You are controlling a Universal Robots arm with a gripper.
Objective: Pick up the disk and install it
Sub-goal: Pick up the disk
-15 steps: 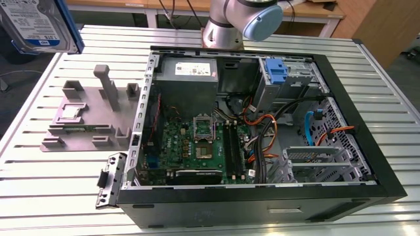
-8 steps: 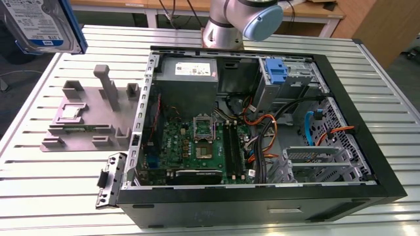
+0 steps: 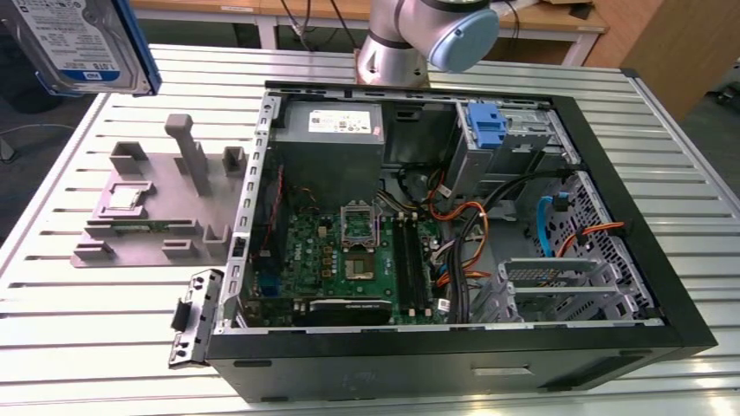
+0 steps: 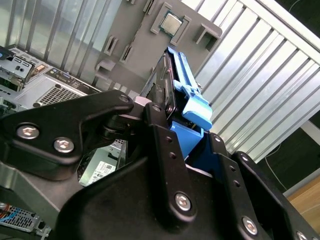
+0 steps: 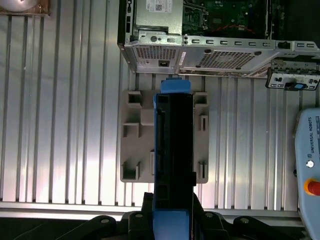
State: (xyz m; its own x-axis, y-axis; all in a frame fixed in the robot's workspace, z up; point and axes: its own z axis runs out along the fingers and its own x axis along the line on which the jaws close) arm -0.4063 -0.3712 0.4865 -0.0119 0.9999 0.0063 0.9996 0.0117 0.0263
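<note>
The disk [image 3: 81,43], a silver hard drive with a white-and-blue label in a blue carrier rail, hangs high in the air at the exterior view's upper left, above the table's far corner. In both wrist views I see it edge-on: the disk [image 5: 173,150] is over the grey fixture, and its blue rail [image 4: 192,107] sticks out past the black fingers [image 4: 160,135]. My gripper [image 5: 172,220] is shut on the disk's near end. The label side is hidden from both wrist views.
An open computer case [image 3: 647,251] lies on the slatted metal table [image 3: 116,347], with a blue bracket [image 3: 488,130] in its drive bay. The grey fixture [image 3: 151,208] sits at its left and holds a small silver chip [image 4: 171,21]. A pendant [image 5: 310,160] lies nearby.
</note>
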